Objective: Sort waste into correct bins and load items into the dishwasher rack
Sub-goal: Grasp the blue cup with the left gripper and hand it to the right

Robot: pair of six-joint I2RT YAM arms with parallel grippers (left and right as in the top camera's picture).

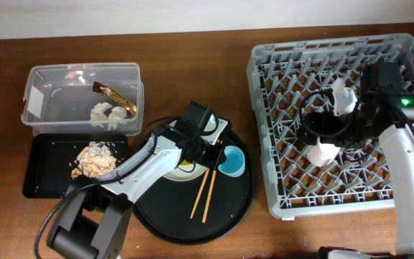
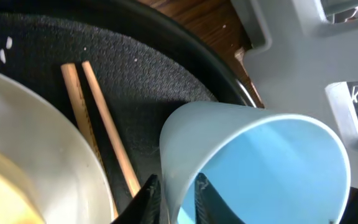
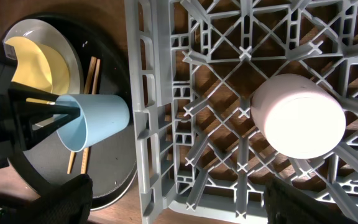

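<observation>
My left gripper [image 2: 174, 200] has its jaws clenched on the rim of the blue cup [image 2: 260, 162], which is standing at three o'clock on the round tray [image 1: 236, 205]. My right gripper [image 3: 182, 198] hangs released over the pink cup [image 3: 298, 115], upturned mid-rack [image 3: 160, 93].

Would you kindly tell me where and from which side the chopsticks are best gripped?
Take the chopsticks near the ends farthest from the blue cup, from straight above, closing across both. They lie flat and side by side on the round black tray; that end has bare tray around it.
</observation>
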